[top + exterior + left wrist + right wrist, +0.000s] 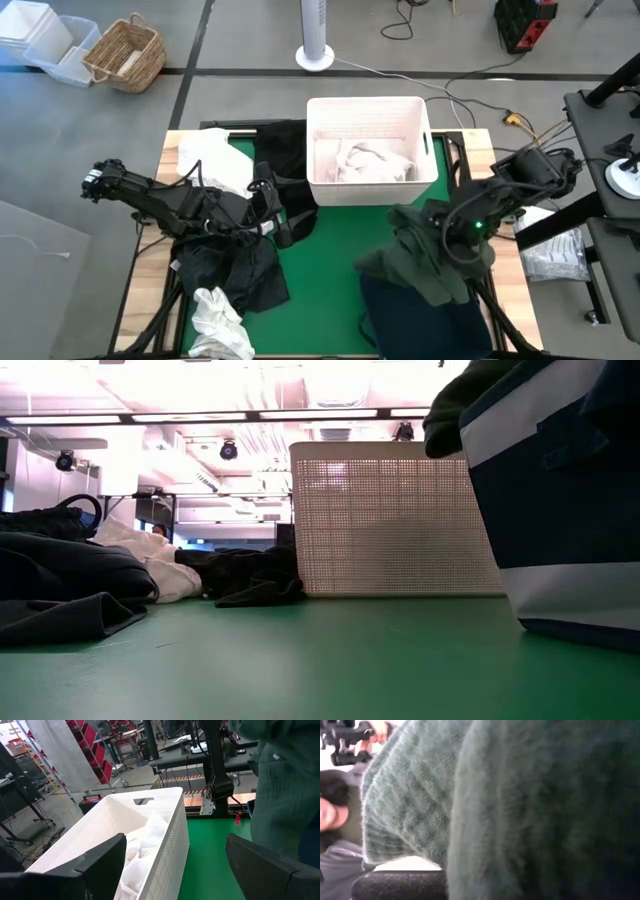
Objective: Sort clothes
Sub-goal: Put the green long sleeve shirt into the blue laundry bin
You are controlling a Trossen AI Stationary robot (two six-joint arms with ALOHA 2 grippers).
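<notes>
A dark green knitted garment point(420, 255) hangs from my right gripper point(452, 232), which is shut on it, above the dark navy bin point(430, 320) at the near right. The cloth fills the right wrist view point(520, 810). My left gripper point(175, 845) stands open in the air over the table's left half, touching nothing and facing the white bin point(368, 150), which holds white clothes. Dark clothes point(232, 262) lie heaped below the left arm. One white garment point(215, 165) lies at the far left and another point(220, 322) at the near edge. My right gripper is shut on the dark green garment, which drapes over the fingers and hides the place of contact. One finger point(400, 885) shows beside the knitted cloth point(410, 820). The garment hangs slack below the gripper, its lower folds point(400, 270) over the navy bin's far rim.
A black garment point(280, 150) lies against the white bin's left wall. Bare green mat point(325, 260) lies between the dark heap and the navy bin. In the low view the navy bin point(570, 510) stands close at the right, and the white bin point(395, 520) behind it.
</notes>
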